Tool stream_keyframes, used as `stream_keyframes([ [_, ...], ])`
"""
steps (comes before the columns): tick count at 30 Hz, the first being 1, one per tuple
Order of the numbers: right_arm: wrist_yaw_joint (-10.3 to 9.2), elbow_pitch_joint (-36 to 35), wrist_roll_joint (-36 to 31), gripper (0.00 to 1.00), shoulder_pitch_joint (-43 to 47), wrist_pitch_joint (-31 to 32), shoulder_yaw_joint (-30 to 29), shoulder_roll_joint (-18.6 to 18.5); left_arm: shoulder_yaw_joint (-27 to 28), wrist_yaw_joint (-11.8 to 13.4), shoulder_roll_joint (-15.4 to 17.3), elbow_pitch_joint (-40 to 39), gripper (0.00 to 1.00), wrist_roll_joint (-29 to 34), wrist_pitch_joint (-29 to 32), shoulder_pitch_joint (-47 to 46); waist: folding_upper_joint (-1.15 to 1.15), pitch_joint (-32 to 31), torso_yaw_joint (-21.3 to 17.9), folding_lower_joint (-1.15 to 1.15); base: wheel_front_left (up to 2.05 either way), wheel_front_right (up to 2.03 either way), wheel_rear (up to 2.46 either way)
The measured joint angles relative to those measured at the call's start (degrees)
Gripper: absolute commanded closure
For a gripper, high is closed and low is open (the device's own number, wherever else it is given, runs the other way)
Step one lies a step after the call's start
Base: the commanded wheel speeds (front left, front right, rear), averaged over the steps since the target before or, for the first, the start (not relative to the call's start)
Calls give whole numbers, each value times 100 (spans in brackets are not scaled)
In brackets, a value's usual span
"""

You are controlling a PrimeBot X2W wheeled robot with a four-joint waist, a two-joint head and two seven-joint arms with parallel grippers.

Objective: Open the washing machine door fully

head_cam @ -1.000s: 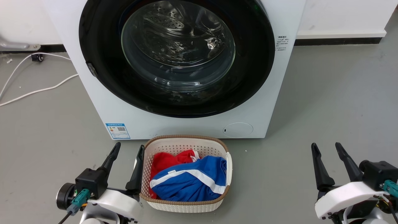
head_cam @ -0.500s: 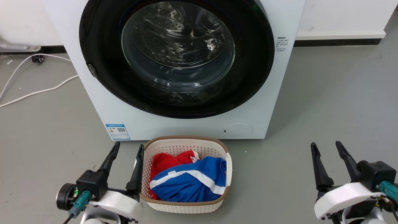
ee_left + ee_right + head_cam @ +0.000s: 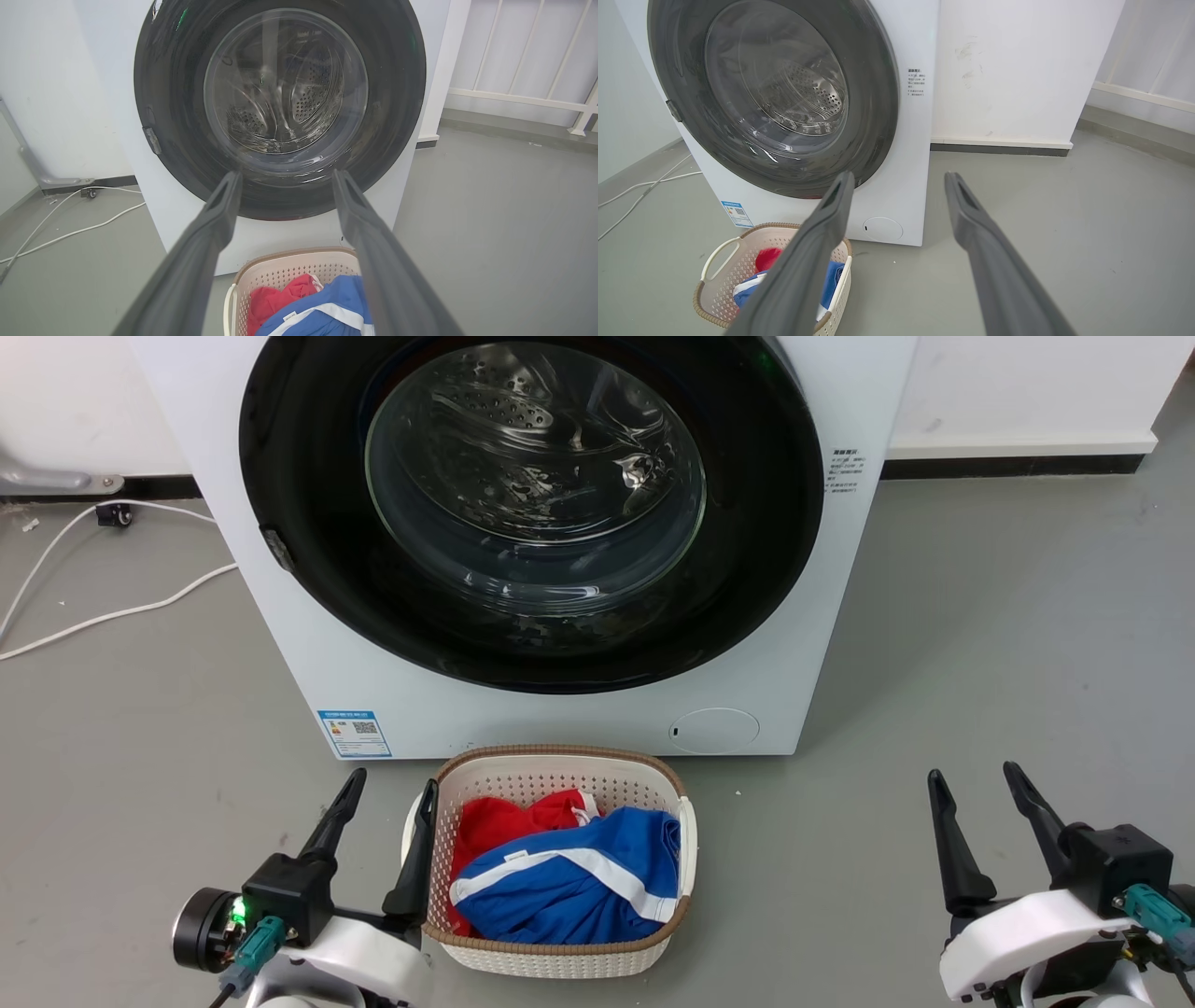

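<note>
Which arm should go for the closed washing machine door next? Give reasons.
Left. The left gripper, fingers open, sits below the small grey tab on the left rim of the large round black-rimmed glass door, probably its pull point. The right gripper, also open, sits past the white machine's right side.

Grey floor [image 3: 1008, 616] meets a white wall [image 3: 1027, 383] with a dark skirting strip [image 3: 1008, 462] at upper right; white cables [image 3: 121, 610] trail at left. White railing [image 3: 514, 99], upper right of left wrist view.
</note>
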Motion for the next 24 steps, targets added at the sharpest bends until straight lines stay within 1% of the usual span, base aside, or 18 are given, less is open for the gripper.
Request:
stream_keyframes([
  [1,0,15,-5,9,0,-1,7,0,0,-2,1,13,0,21,-5,0,0,0,1,0,0,0,0],
  [2,0,25,-4,49,-2,-10,4,0,3,-4,0,23,0,40,-13,0,0,-1,2,0,0,0,0],
  [3,0,44,26,79,-5,-11,-4,0,7,-4,-1,38,0,38,-20,0,0,-2,3,0,0,0,0],
  [4,0,56,30,100,-5,-14,-9,0,14,-4,-2,51,0,36,-21,0,0,-3,4,0,0,0,0],
  [10,0,142,300,100,-13,-62,-59,0,55,-1,-34,94,0,-10,-21,0,0,-23,1,0,0,0,0],
  [15,0,282,886,100,-14,-44,-205,4,87,2,-66,118,0,-60,-21,-1,0,-37,8,0,0,0,0],
  [16,0,335,1161,100,-21,-48,-256,3,88,2,-68,122,0,-60,-21,-1,0,-41,12,0,0,0,0],
  [18,0,545,2095,100,-29,-30,-319,2,93,10,-76,125,0,-63,-21,-1,0,-52,17,0,0,0,0],
  [24,0,1302,4344,100,-153,13,-344,3,87,11,-130,147,0,-65,-21,-5,0,-74,58,0,0,0,0],
])
